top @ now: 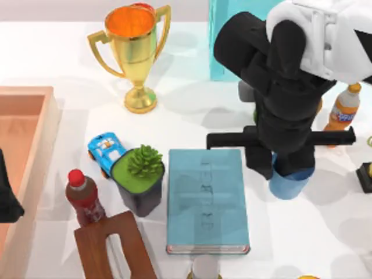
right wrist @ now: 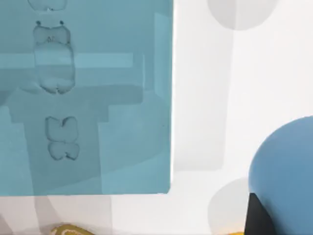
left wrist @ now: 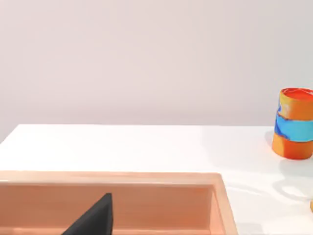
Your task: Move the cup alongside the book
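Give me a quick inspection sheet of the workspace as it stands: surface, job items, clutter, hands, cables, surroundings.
Surface: white table, crowded.
Job's things: book lies flat at centre front; blue cup is to its right, a strip of table between them.
Clutter: gold trophy, toy car, potted succulent, red-capped bottle, brown wooden block, wooden tray at the left edge, orange bottle, striped orange-and-blue cup.
Hands: right hand is directly over the blue cup, one finger against its side, grip cannot be told; left arm is parked over the tray.
Cables: nothing seen.
Surroundings: plain pale wall.
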